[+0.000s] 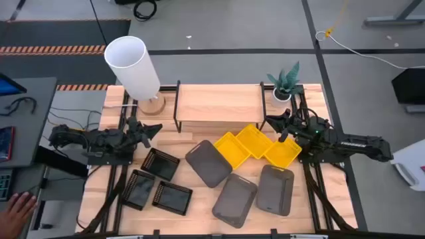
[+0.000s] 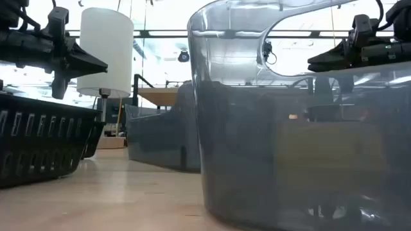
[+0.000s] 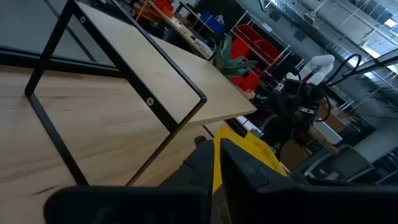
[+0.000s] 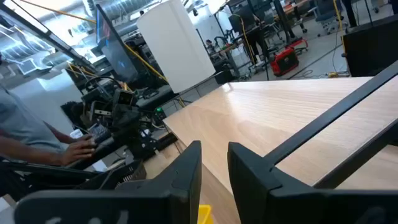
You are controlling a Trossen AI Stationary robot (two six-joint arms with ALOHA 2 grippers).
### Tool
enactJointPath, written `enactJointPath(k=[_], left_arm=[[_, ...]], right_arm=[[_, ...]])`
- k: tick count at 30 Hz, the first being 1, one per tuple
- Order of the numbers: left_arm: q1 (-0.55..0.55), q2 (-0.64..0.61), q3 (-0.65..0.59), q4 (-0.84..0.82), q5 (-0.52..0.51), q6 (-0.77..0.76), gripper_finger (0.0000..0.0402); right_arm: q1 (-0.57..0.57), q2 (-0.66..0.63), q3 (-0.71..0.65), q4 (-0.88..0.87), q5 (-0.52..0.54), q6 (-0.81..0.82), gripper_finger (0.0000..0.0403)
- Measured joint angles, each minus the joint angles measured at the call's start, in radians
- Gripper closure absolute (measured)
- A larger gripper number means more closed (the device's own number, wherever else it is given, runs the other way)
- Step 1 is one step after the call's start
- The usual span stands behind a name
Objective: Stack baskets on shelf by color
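Note:
The shelf (image 1: 219,103) stands at the table's far middle, its light plank on black legs. Three black mesh baskets (image 1: 159,162) lie near-left and three yellow baskets (image 1: 254,141) sit just before the shelf's right end, overlapping one another. Three grey baskets (image 1: 236,198) lie in the near middle; one (image 2: 289,160) fills the low view. My left gripper (image 1: 151,131) hovers above the table by the shelf's left end, open by a narrow gap (image 3: 217,163). My right gripper (image 1: 275,126) hovers by the shelf's right end above the yellow baskets, slightly open (image 4: 214,168).
A white lamp (image 1: 136,66) on a wooden base stands at the far left corner, and a small potted plant (image 1: 285,83) at the far right, beside the shelf. A person's hand (image 1: 16,209) rests beyond the table's left edge. Bare wood lies under the shelf.

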Motion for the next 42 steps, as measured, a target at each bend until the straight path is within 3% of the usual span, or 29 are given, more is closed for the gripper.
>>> enactJointPath(k=[42], left_arm=[[0.000,0.000,0.000,0.000,0.000,0.000,0.0366]], right_arm=[[0.000,0.000,0.000,0.000,0.000,0.000,0.0318]])
